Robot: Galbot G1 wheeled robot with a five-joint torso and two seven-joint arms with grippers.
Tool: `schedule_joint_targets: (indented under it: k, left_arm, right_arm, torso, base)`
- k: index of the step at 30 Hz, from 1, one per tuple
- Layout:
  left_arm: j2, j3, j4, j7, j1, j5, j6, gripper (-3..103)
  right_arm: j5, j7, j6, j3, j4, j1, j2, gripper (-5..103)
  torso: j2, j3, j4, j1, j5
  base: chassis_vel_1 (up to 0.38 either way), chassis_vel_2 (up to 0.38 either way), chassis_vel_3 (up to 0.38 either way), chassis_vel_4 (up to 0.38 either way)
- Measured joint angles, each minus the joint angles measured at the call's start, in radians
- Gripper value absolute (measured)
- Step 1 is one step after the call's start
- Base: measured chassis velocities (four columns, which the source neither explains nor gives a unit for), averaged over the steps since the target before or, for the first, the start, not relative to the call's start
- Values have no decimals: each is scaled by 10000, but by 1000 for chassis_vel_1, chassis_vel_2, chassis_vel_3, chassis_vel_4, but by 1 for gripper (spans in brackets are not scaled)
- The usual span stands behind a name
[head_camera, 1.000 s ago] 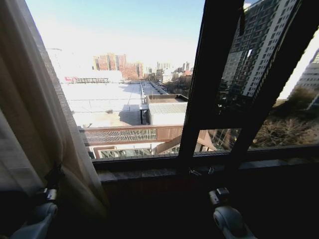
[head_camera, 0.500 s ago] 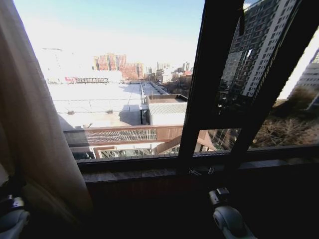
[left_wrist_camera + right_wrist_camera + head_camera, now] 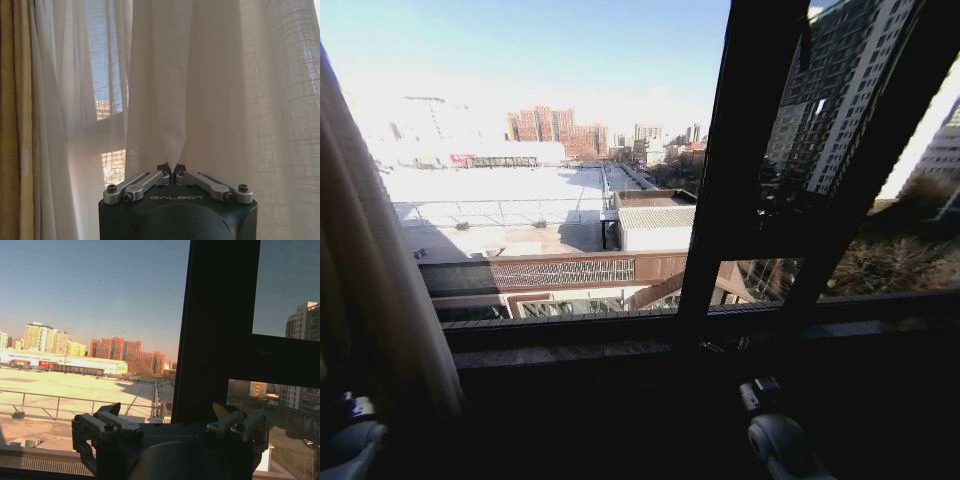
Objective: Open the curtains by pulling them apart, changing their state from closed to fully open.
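window sill (image 3: 620,350) spans below the black window frame (image 3: 750,180); small metal latch (image 3: 720,345) sits on it.

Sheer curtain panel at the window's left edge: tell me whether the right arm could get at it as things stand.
Probably not easily. The curtain hangs at the far left, already pinched by the left gripper. The right gripper sits open and low before the black window frame, well across the sill; nothing blocks the way, but it would be a long cross-body reach.
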Motion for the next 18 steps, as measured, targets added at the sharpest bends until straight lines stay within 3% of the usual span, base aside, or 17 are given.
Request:
schedule_joint_targets:
  k: [3,7,8,10,14,15,17,18]
  left_arm:
    - [-163,6,-524,14,317,168,22,-1]
    - [-489,-96,-1551,68,852,508,57,8]
    - [-668,-152,-2081,88,1100,668,95,19]
    - [-865,-204,-2643,94,1350,818,145,19]
    - [-1587,-293,-4513,290,2119,1072,375,41]
    - [-1587,-293,-4513,290,2119,1072,375,41]
    - [-1958,-302,-5295,819,2472,870,421,52]
    - [-2237,-302,-5770,1321,2695,616,466,52]
  right_arm:
    - [0,0,0,0,0,0,0,100]
    - [0,0,0,0,0,0,0,100]
    - [0,0,0,0,0,0,0,100]
    - [0,0,0,0,0,0,0,100]
    - [0,0,0,0,0,0,0,100]
    - [0,0,0,0,0,0,0,100]
    - [0,0,0,1,0,0,0,100]
    - [0,0,0,0,1,0,0,100]
  torso:
    - [-1,0,2,-1,1]
    - [0,0,0,0,-1]
    - [0,0,2,-1,-1]
    - [0,0,2,-1,-1]
    - [0,0,-1,0,2]
    - [0,0,-1,0,2]
    - [0,0,0,-1,2]
    - [0,0,0,-1,3]
  base:
    - [0,0,0,0]
    - [0,0,0,0]
    - [0,0,0,0]
    - [0,0,0,0]
    - [0,0,0,0]
    - [0,0,0,0]
    - [0,0,0,0]
    - [0,0,0,0]
